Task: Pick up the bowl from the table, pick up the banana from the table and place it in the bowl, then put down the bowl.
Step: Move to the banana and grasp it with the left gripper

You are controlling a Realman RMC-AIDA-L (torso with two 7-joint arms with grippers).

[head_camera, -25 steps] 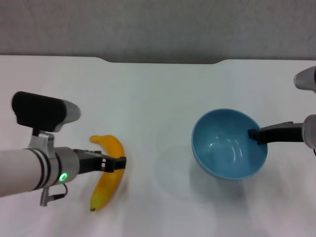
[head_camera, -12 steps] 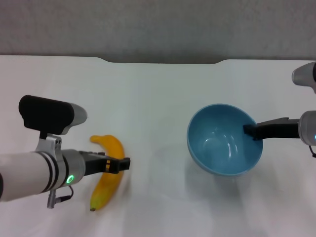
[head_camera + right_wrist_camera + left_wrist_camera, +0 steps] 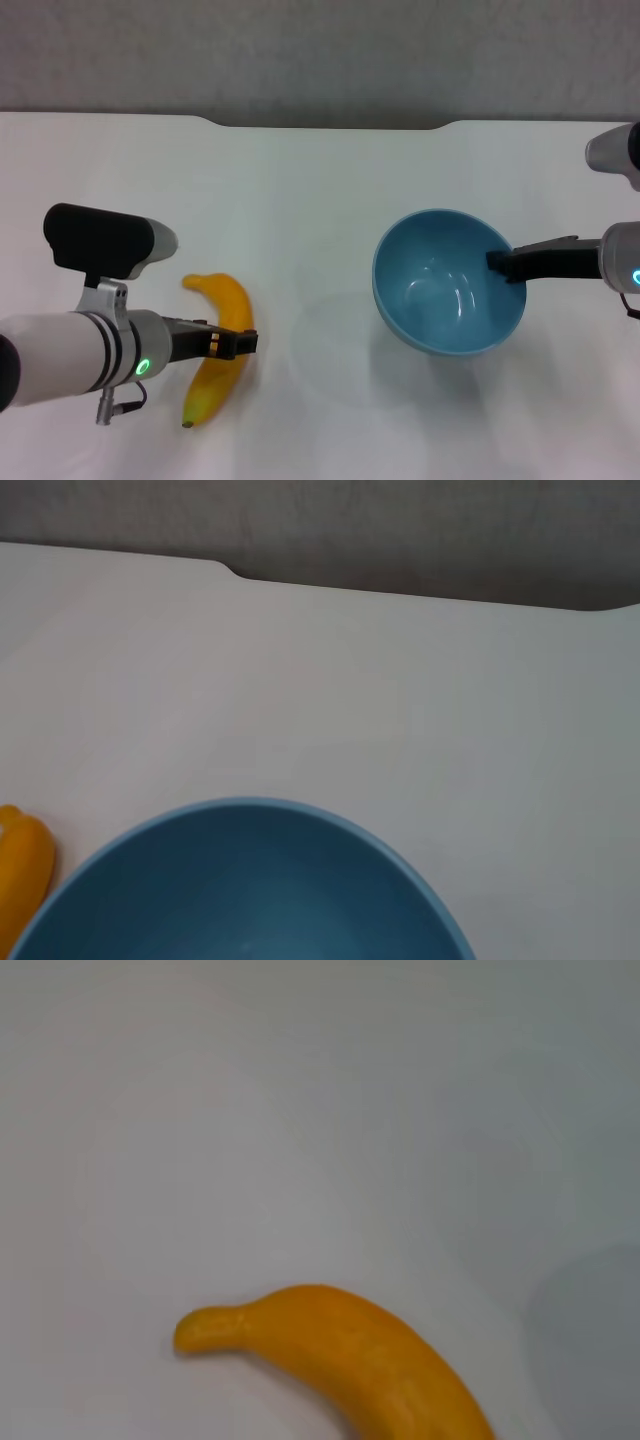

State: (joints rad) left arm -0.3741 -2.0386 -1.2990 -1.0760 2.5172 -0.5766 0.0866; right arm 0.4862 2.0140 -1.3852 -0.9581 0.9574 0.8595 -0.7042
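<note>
The orange-yellow banana (image 3: 224, 301) lies on the white table (image 3: 320, 190) at the front left; it also shows in the left wrist view (image 3: 350, 1350) and at the edge of the right wrist view (image 3: 20, 865). My left gripper (image 3: 240, 343) is right over the banana's middle, reaching in from the left. The light-blue bowl (image 3: 445, 290) hangs a little above the table at the right, its shadow cast below and to the left. My right gripper (image 3: 497, 263) is shut on the bowl's right rim. The bowl (image 3: 240, 890) is empty.
The table's far edge has a shallow notch (image 3: 330, 124) against a grey wall. White tabletop stretches between the banana and the bowl.
The bowl has moved left and risen slightly in my right gripper. My left arm has shifted a little over the banana, which has not moved.
</note>
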